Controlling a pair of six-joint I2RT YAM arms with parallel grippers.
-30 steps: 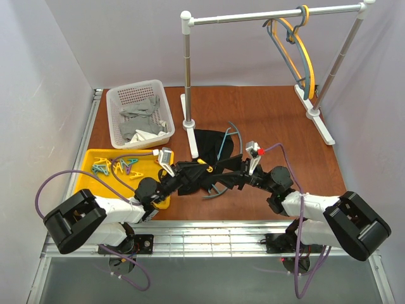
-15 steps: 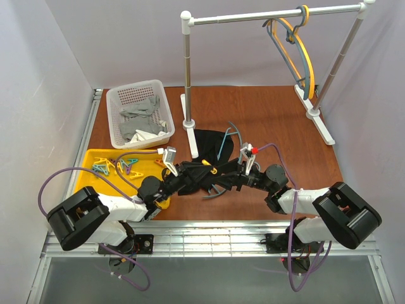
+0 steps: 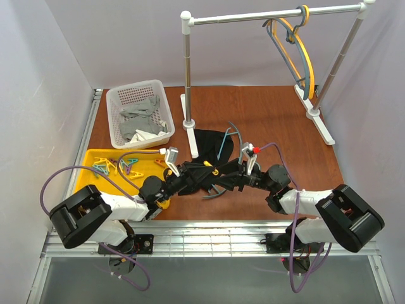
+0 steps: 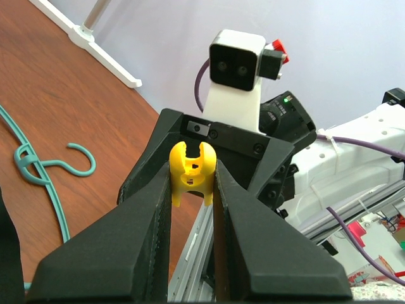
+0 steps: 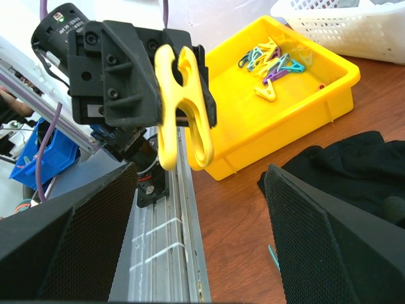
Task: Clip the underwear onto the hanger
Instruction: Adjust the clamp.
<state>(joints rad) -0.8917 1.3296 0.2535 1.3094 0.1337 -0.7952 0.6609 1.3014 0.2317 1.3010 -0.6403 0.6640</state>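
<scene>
The basket [image 3: 135, 85] sits behind the tray [image 3: 95, 154], underwear [image 3: 205, 139] to their right.

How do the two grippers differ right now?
The left gripper is shut on a yellow clip; the right gripper is open and empty. The left gripper's fingers stand close together, the right gripper's wide apart. Both are black and face each other.

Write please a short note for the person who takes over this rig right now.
Hands: left hand shut on a yellow clip; right hand open, facing that clip, holding nothing.
Things: the underwear and the hanger lie on the table, overlapping.
Done: one clip in hand; more lie in the yellow tray.
Left: clip the underwear to the hanger; no clip visible on it yet.
</scene>
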